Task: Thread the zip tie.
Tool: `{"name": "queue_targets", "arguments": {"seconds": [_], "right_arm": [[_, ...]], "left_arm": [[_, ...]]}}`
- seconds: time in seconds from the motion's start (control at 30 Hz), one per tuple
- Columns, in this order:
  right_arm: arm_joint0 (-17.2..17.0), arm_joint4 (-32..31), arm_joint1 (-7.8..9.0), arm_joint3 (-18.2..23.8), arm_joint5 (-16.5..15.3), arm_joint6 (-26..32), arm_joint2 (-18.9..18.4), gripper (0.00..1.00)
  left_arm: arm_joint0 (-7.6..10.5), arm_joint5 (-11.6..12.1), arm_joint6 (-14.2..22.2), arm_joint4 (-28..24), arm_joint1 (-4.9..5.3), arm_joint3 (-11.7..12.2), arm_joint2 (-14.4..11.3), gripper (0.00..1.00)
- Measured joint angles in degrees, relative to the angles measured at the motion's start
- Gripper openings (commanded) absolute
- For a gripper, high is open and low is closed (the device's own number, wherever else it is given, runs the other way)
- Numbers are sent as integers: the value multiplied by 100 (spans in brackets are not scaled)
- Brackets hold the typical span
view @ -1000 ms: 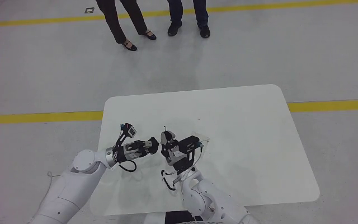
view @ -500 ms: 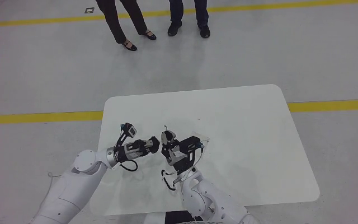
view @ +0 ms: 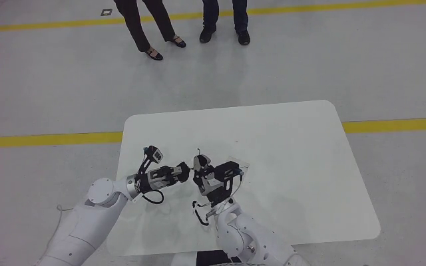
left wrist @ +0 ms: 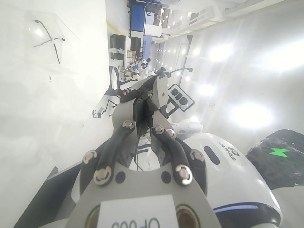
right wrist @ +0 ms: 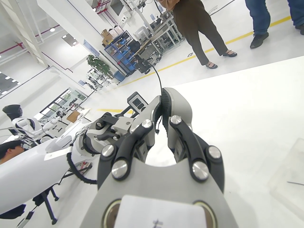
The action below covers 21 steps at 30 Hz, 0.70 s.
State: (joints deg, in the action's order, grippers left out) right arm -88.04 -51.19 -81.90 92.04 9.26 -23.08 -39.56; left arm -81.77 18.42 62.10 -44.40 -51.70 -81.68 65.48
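We are looking down on a white table [view: 313,146] with rounded corners. A clear plastic tray [view: 241,166] is lying flat on it near the middle, slightly toward eleven o'clock from the centre. It is holding a few loose black zip ties [left wrist: 51,42], which are crossing each other.

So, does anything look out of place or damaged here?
Nothing stands out. The right hand pinches a black zip tie whose tail curves upward, with no visible damage. The spare ties lie crossed inside the clear tray on the table.
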Motion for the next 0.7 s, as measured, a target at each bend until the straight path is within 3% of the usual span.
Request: {"name": "queue_targets", "arguments": {"seconds": [0.7], "right_arm": [[51, -78, 33, -39, -106, -5, 79, 0]], "left_arm": [[57, 26, 14, -55, -41, 59, 26, 0]]}}
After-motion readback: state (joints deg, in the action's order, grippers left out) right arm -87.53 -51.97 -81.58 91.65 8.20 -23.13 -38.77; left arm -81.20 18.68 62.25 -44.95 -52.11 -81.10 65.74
